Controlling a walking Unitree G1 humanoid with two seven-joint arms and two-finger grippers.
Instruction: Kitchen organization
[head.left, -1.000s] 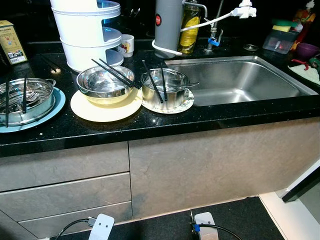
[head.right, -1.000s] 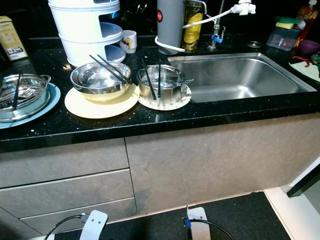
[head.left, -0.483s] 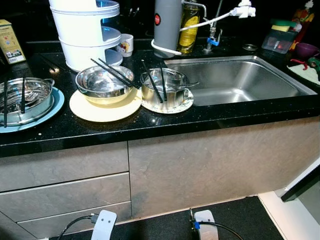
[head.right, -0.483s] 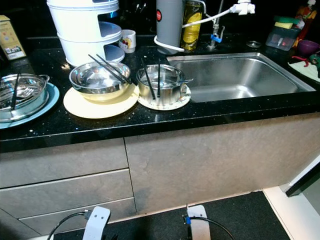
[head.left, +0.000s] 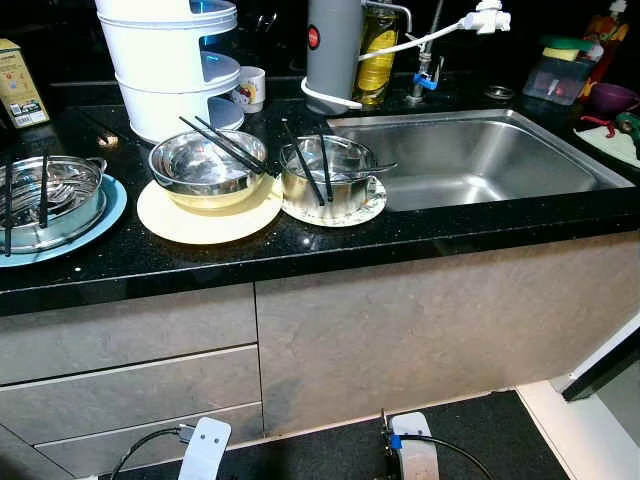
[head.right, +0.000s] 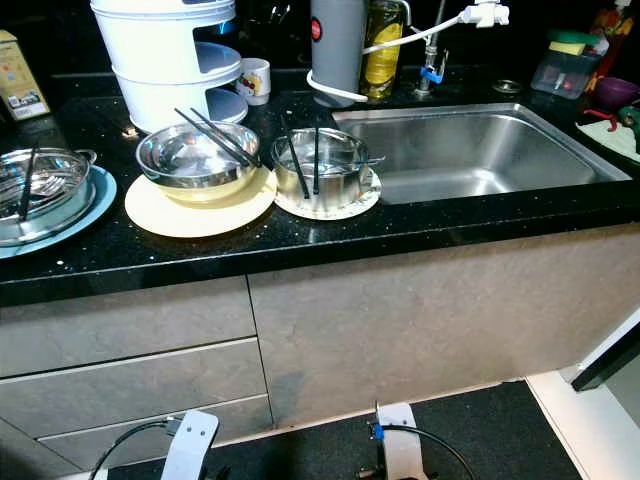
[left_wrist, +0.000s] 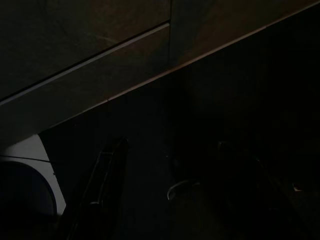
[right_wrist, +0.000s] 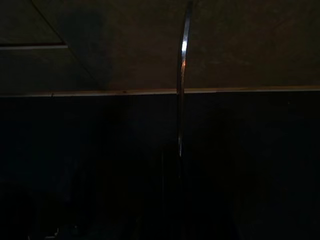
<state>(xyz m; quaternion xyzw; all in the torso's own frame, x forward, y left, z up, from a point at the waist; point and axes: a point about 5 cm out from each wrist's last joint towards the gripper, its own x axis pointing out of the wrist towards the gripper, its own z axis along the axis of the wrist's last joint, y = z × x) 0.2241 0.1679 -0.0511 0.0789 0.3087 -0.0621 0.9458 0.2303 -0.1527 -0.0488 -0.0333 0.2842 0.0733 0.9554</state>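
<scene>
My left gripper (head.left: 205, 452) and right gripper (head.left: 412, 458) hang low by the cabinet (head.left: 400, 320), well below the counter (head.left: 300, 250); I cannot tell how either one's fingers stand. Up on the counter, a steel bowl (head.left: 208, 168) with chopsticks (head.left: 225, 143) across it sits on a yellow plate (head.left: 210, 212), next to a second bowl (head.left: 328, 176) on a small plate beside the sink (head.left: 480, 155). A pot (head.left: 45, 198) rests on a blue plate (head.left: 85, 228) at far left.
</scene>
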